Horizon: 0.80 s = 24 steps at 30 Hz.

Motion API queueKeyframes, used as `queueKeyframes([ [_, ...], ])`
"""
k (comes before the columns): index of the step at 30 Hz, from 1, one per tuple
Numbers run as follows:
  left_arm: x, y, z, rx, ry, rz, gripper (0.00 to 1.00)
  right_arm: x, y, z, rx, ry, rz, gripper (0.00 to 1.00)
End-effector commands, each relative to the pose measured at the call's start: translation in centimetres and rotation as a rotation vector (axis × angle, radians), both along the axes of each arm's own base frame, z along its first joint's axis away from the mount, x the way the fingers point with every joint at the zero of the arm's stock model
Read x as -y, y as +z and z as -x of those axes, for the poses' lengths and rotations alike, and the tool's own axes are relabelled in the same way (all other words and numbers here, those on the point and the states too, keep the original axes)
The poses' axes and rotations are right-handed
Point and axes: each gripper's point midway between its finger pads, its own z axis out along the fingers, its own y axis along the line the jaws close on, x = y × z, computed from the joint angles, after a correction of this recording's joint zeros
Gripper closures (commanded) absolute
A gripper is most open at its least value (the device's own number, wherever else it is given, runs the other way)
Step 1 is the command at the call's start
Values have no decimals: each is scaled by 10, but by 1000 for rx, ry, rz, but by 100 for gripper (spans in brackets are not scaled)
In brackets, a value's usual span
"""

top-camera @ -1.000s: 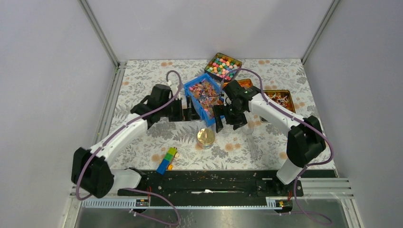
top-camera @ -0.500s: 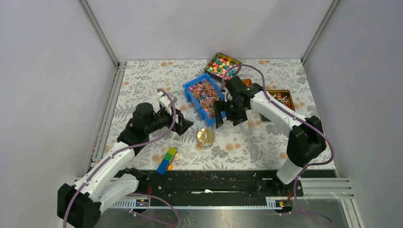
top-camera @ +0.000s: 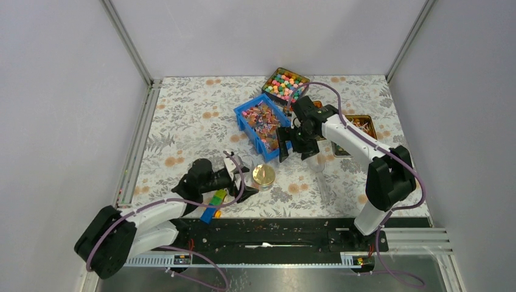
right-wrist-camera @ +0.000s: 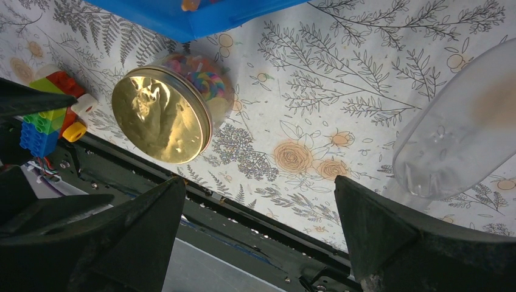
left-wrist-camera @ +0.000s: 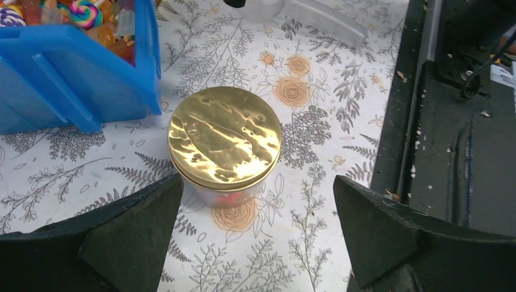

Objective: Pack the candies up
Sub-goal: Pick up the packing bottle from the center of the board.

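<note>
The candies (top-camera: 261,118) lie heaped in a blue bin (top-camera: 243,115) at the middle back; some show in the left wrist view (left-wrist-camera: 85,12). A small clear jar with a gold lid (top-camera: 263,175) stands in front of the bin, lid on, coloured sweets showing through its side (right-wrist-camera: 204,76). My left gripper (top-camera: 243,176) is open and empty just left of the jar; the lid (left-wrist-camera: 224,145) sits just ahead of its fingers. My right gripper (top-camera: 296,148) is open and empty, above the table beside the bin's right end.
A tin of round pastel balls (top-camera: 285,84) stands at the back. Another tin (top-camera: 356,128) with sweets is at the right. A clear plastic scoop (top-camera: 322,182) lies right of the jar. Stacked toy bricks (top-camera: 214,204) lie by the near edge, close to my left arm.
My left arm has swung from beside the blue bin toward the near edge and down to the jar's left side. My right gripper shifted slightly right and back.
</note>
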Motion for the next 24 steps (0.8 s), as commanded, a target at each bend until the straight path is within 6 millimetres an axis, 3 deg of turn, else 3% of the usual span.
queueKeyframes([
  [1, 10, 23, -22, 160, 91, 105, 1, -3, 10, -13, 23, 3, -34, 0],
  [8, 10, 1, -37, 101, 194, 64, 1, 1, 15, -22, 29, -33, -45, 1],
  [24, 30, -45, -27, 66, 52, -8, 1, 12, 17, -27, 26, -57, -58, 0],
])
